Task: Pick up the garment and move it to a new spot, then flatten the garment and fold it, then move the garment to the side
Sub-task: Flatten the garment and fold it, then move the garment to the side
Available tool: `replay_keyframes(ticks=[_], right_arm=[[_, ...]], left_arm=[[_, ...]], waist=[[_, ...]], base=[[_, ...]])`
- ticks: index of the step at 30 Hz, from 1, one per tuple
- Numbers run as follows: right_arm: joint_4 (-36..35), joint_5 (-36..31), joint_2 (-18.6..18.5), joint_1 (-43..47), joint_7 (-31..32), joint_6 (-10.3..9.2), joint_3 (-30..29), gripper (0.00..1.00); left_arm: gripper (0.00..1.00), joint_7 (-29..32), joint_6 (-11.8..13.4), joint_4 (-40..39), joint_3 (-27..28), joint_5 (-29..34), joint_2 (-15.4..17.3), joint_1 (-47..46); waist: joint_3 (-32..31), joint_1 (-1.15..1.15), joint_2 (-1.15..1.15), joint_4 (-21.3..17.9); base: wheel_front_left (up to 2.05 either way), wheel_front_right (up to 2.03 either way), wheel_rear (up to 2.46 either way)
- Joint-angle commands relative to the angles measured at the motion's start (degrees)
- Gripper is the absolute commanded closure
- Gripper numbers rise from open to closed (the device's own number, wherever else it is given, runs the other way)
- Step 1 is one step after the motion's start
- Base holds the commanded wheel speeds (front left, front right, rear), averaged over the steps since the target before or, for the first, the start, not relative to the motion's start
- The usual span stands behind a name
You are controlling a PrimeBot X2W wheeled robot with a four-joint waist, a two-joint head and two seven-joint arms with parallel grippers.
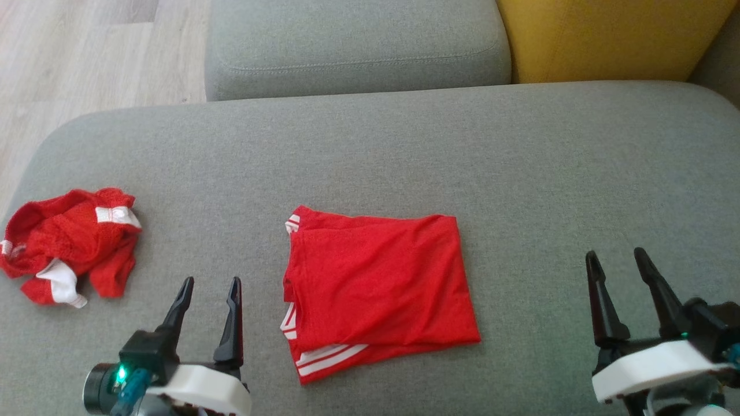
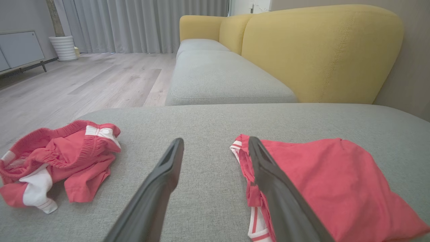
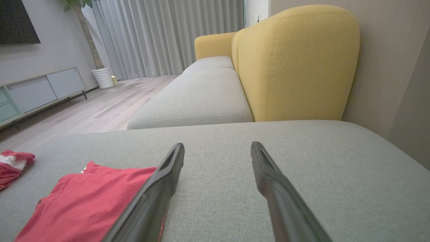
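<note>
A red garment with white stripes (image 1: 378,283) lies folded into a flat rectangle in the middle of the grey cushion (image 1: 520,150); it also appears in the left wrist view as the folded garment (image 2: 332,188) and in the right wrist view as the folded garment (image 3: 90,205). My left gripper (image 1: 209,284) stands open just left of it, holding nothing. My right gripper (image 1: 617,257) is open well to the right of the garment, over bare cushion. Between the fingers of the left gripper (image 2: 215,143) and the right gripper (image 3: 217,146) there is only grey fabric.
A second red and white garment (image 1: 69,245) lies crumpled at the cushion's left edge, crumpled garment (image 2: 57,161). Another grey seat cushion (image 1: 352,46) and a yellow backrest (image 1: 607,34) lie beyond. Wooden floor (image 1: 87,58) is at the far left.
</note>
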Motion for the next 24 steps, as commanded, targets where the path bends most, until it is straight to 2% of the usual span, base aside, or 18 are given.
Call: replay_keyframes(ticks=[1, 24], right_arm=[[-2.45, -0.5, -0.38, -1.47, 0.06, 0.39, 1.16, 0.0], [-1.19, -0.49, 0.05, -1.73, 0.2, 0.39, 0.96, 0.0]], left_arm=[[0.0, -0.08, 0.34, -2.06, 2.02, -0.29, 0.93, -2.1], [0.0, -0.43, 0.89, -1.91, 1.26, -0.71, 1.48, -3.23]], waist=[[0.03, 0.0, 0.0, 0.03], [0.67, 0.0, 0.0, 0.66]], base=[[0.0, 0.0, 0.0], [0.0, 0.0, 0.0]])
